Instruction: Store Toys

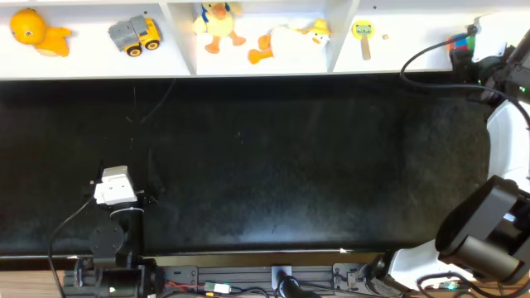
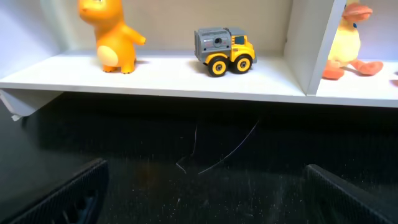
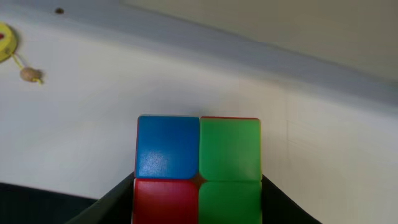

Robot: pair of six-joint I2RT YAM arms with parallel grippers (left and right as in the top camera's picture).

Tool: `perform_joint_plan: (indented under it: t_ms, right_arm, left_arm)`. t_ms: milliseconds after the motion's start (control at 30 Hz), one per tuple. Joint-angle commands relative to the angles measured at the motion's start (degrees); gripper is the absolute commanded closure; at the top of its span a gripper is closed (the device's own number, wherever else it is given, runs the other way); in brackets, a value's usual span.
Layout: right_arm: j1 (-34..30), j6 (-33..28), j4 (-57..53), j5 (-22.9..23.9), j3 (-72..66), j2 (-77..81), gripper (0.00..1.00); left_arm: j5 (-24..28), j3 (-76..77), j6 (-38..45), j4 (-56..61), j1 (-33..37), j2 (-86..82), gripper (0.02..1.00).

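Nearest the arm bases, the left tool (image 2: 205, 167) is held well above the black desk (image 1: 290, 165). Its two fingers are spread wide with nothing between them, and it is well apart from every toy.

Across the desk stands the white shelf (image 1: 414, 50), divided into compartments. An orange animal figure (image 1: 37, 33) and a toy truck (image 1: 135, 35) share the left one. A yellow duck plush (image 1: 219, 23) and a white duck plush (image 1: 290, 41) lie in the middle one. A small drum rattle (image 1: 363, 33) sits in the right one.

The right tool (image 3: 198, 186) is at that right compartment, closed on a puzzle cube (image 3: 198, 155). One finger presses each of two opposite side faces, and blue, green and red tiles face the wrist camera. The cube sits past the rattle, beside its bead. Whether its underside touches the shelf floor cannot be told.

The cube looks like hard, light plastic, stiff enough to take a firm squeeze. Its glossy faces are probably slippery, though, and its layers may twist if force lands off-centre. Flat, opposite faces gripped squarely across the middle seam, as here, look like the safest hold. A corner or edge grip would likely slip or turn a layer. It should stand stably on any face once set down.
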Motion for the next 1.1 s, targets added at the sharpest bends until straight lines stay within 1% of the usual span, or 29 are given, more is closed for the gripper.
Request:
perform_joint_plan:
  t_ms: [33, 733, 867, 967, 1100]
  right_arm:
    - [0.3, 0.6, 1.2, -1.2, 2.1, 1.5, 0.597]
    - [0.7, 1.5, 5.8, -1.7, 2.9, 4.5, 0.592]
    - [1.0, 2.3, 6.0, -2.6, 2.9, 4.6, 0.595]
    - [1.1, 4.4, 7.1, -2.7, 2.9, 4.9, 0.597]
    - [2.0, 4.4, 7.0, -2.7, 3.0, 5.4, 0.597]
  left_arm:
    - [-0.4, -0.4, 1.1, 0.3, -0.3, -0.7, 0.020]
    - [-0.4, -0.4, 1.1, 0.3, -0.3, -0.7, 0.020]
    - [-0.4, -0.4, 1.1, 0.3, -0.3, -0.7, 0.020]
    - [-0.4, -0.4, 1.1, 0.3, -0.3, -0.7, 0.020]
    - [-0.4, -0.4, 1.1, 0.3, -0.3, -0.7, 0.020]
